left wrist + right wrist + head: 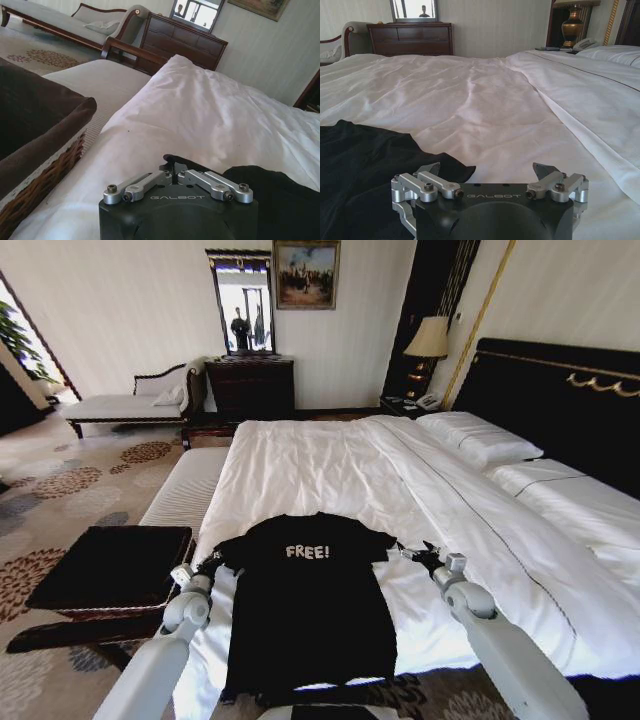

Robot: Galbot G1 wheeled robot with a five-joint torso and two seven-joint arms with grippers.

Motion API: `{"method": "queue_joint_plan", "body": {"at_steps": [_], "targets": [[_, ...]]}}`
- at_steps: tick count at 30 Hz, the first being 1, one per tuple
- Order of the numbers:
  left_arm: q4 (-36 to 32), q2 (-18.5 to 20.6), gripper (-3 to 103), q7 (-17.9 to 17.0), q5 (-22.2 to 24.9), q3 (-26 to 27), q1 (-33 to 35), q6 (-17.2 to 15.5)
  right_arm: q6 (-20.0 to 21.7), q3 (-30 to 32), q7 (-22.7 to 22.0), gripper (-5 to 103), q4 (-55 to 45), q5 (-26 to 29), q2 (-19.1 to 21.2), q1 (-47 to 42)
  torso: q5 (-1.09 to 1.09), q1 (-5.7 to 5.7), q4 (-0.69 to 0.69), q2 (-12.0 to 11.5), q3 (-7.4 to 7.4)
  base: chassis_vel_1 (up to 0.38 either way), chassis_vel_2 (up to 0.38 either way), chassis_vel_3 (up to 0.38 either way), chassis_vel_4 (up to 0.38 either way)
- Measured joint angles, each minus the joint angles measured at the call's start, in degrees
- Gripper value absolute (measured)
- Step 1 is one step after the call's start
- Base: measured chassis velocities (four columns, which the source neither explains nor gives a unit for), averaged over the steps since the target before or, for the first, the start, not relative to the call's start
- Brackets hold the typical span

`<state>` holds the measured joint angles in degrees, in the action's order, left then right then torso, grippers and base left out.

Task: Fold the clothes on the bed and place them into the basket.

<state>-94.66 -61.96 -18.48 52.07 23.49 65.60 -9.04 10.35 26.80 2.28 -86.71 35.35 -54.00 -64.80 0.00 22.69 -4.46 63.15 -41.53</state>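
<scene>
— So, from the head view, where did things stand?
— The T-shirt (pixel 305 605) lay flat on the near end of the bed (pixel 330 460), chest lettering up. The left gripper (pixel 207 565) sat at its left sleeve, the right gripper (pixel 420 555) at its right sleeve. The basket (pixel 110 570) waited off the shirt's left side, beside the bed. I'd judge the folding was only starting: both sleeves being taken up.
— And the left wrist view?
— Its fingers (pixel 167 166) were drawn together, pinching the sleeve's black edge, the basket's wicker wall (pixel 45 175) nearby.
— The right wrist view?
— Fingers (pixel 543 171) spread wide, holding nothing; the sleeve tip (pixel 455 172) lay between them, close to one. That gripper would need to close on the sleeve before any lift inward.
</scene>
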Motion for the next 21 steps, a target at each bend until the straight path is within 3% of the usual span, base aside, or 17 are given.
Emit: {"method": "queue_joint_plan", "body": {"at_steps": [20,21], "targets": [[5.1,1.66,-3,-0.17,1.05,-1.25,-5.3,-0.75,0.52,-0.43,-0.19,100,-0.26,1.3,-0.39,0.18,0.0,0.0,0.0,0.0,0.0,0.0,0.0,0.0,0.0],[5.01,1.7,2,-0.33,1.06,-1.3,-5.3,-0.89,0.55,-0.43,-0.2,100,-0.27,1.37,-0.39,0.19,0.0,0.0,0.0,0.0,0.0,0.0,0.0,0.0,0.0]]}}
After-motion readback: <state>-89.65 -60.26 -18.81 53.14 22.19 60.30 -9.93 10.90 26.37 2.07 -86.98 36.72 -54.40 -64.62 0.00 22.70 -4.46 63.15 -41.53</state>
